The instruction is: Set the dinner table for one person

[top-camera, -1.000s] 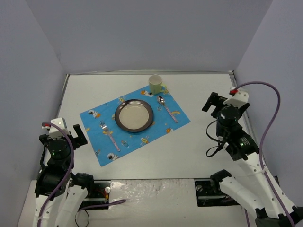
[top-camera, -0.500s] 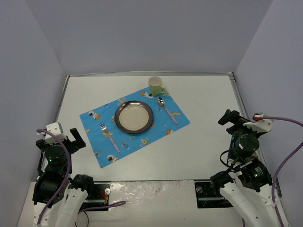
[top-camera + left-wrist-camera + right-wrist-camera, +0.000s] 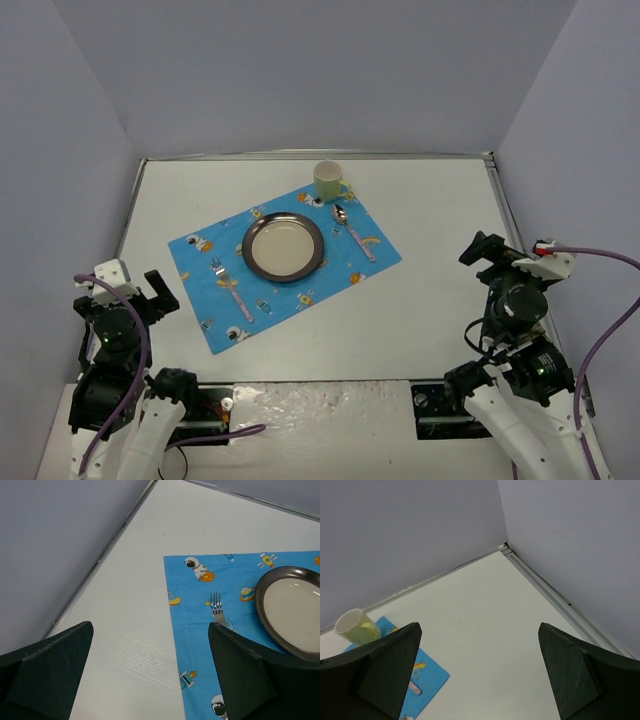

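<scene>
The dinner table (image 3: 430,200) is a white top walled by lavender panels. On it lies a blue space-print placemat (image 3: 335,272). A dark-rimmed plate (image 3: 283,246) sits in its middle, a fork (image 3: 231,288) to the plate's left, a spoon (image 3: 352,228) to its right, and a pale green cup (image 3: 328,180) at the far corner. My left gripper (image 3: 128,292) hangs open and empty over the near left of the table. In its wrist view the left gripper (image 3: 150,627) frames the placemat edge (image 3: 192,630), fork (image 3: 216,610) and plate (image 3: 292,610). My right gripper (image 3: 505,255) is open and empty at the near right.
A thin metal rim (image 3: 500,195) edges the table on the right side. In the right wrist view the right gripper (image 3: 480,625) looks over bare tabletop (image 3: 485,610) towards the far right corner, with the cup (image 3: 354,626) and a placemat corner (image 3: 427,672) at the left.
My right arm has drawn back towards the near edge, from beside the placemat to the right side. In the last half second almost nothing has moved. The table setting is unchanged.
</scene>
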Robot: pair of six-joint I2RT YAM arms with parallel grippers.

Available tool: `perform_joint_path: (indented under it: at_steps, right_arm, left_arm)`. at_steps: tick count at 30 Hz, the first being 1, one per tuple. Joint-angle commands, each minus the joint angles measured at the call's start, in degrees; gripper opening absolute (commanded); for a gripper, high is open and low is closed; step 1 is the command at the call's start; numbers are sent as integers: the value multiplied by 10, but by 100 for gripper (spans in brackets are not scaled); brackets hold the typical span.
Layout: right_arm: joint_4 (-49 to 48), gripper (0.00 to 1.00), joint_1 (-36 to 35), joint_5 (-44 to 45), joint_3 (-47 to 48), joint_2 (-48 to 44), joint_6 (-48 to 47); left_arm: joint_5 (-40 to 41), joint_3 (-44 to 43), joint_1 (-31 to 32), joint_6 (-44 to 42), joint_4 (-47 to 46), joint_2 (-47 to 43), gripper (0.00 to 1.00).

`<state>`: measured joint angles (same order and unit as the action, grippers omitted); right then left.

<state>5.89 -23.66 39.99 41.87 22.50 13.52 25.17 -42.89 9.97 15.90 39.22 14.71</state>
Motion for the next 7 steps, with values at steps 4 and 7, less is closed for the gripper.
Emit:
perform_joint_path:
  at_steps: [4,7]
  right_arm:
    - [-33,100,-2,-9,3,2,-6]
    - [-34,100,-2,-10,4,3,-8]
  left_arm:
    - [8,-11,1,4,-25,2,97]
    - [8,-11,1,4,-25,2,97]
